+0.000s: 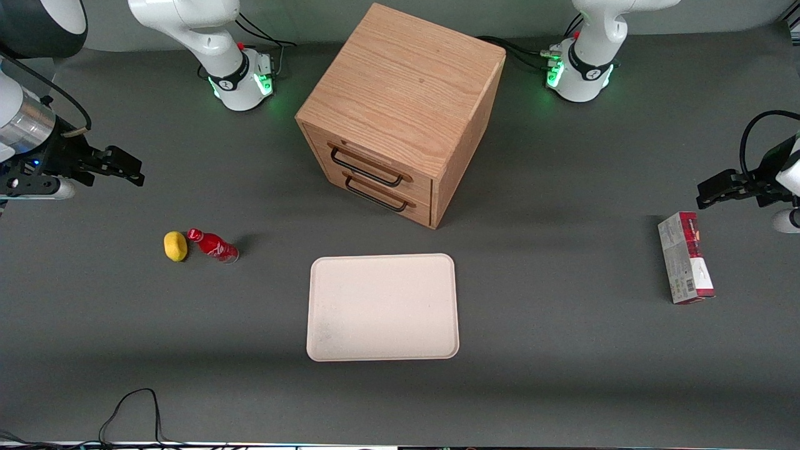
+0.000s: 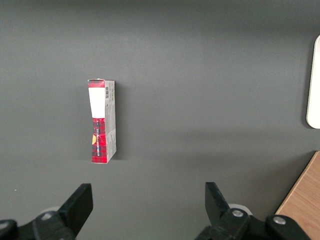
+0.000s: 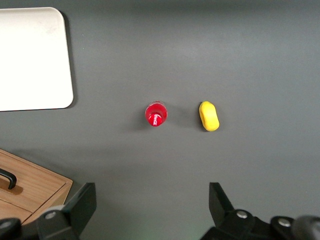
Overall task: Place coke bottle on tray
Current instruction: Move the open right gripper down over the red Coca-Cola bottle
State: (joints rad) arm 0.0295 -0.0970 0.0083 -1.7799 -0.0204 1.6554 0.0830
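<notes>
Standing upright on the table (image 1: 562, 375), the bottle (image 1: 213, 245) is still waiting to be picked; nothing of the task is showing as done yet, since the tray (image 1: 382, 307) is lying bare and the bottle is sitting well apart from it, toward the working arm's end; grasp, lift, carry and set-down are all remaining, by my reading. The gripper (image 1: 128, 170) is hovering above the table, farther from the front camera than the bottle and more toward the working arm's end, holding nothing; its fingers (image 3: 75, 207) are standing spread wide, with bare table showing between them in the wrist view. From that wrist view the bottle (image 3: 156, 114) is being seen cap-on from above, so it is lying ahead of the jaws and roughly centred on the gap between them, but not between the tips and not touching either one. A lemon (image 1: 175, 245) is sitting just beside the bottle on the side away from the tray, apart from it as the wrist view shows (image 3: 209, 115); I am judging it close enough to be crowding one finger during the descent. The cabinet (image 1: 400, 112) is standing near the tray's edge, farther from the front camera, its corner showing in the wrist view (image 3: 30, 187); a carton (image 1: 685, 257) is lying well off toward the parked arm's end.
</notes>
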